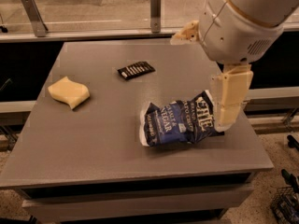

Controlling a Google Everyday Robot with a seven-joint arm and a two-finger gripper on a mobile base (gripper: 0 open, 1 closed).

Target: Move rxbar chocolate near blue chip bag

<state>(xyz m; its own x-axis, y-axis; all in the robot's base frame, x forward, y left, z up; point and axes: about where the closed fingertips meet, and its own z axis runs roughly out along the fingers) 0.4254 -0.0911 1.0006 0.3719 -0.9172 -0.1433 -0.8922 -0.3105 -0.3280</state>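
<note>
The rxbar chocolate (136, 70) is a small flat black wrapper with white lettering, lying on the far middle of the grey table (93, 139). The blue chip bag (180, 121) is crinkled dark blue foil with white lettering and lies on its side at the front right. My gripper (229, 108) hangs down from the arm's big white housing (238, 27) at the right. Its lower end is in front of the bag's right end. It holds nothing that I can see, and it is far from the black bar.
A pale yellow wavy sponge (68, 91) lies at the table's left. A glass rail with metal posts (155, 4) runs behind the table. The table's right edge is right beside the arm. A wire basket (285, 204) stands on the floor at lower right.
</note>
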